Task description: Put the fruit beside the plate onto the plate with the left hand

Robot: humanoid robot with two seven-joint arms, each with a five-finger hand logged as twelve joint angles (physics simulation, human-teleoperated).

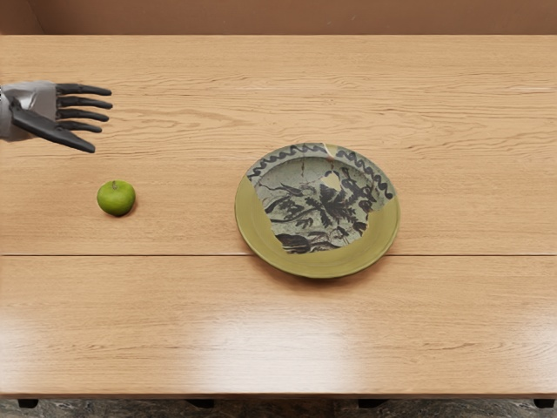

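Stretching across the whole view, the table (pixel 278 340) showed a glossy near strip of pale wood, with a seam running side to side just beyond it. Past that seam, right of centre, lay the plate (pixel 254 228): an olive-yellow rim around a grey middle painted with dark leafy marks, flat on the wood. At about the same depth, well to the plate's left, the apple (pixel 116 198) sat on the wood, small and green, well apart from the rim.

Farther back, at the picture's left edge, the left hand (pixel 63 113) came in with its palm turned sideways. Its four dark fingers (pixel 87 102) were held out straight and slightly fanned, pointing right, and the thumb (pixel 61 133) slanted down beneath them toward the apple. The hand was wide open, gripping nothing and touching neither fruit nor plate. How high it hung over the tabletop could not be told. The apple lay nearer than the hand and a little to its right, with only plain wood between them. Beyond the hand the wood ran to the table's far edge, backed by a brown wall (pixel 278 16).
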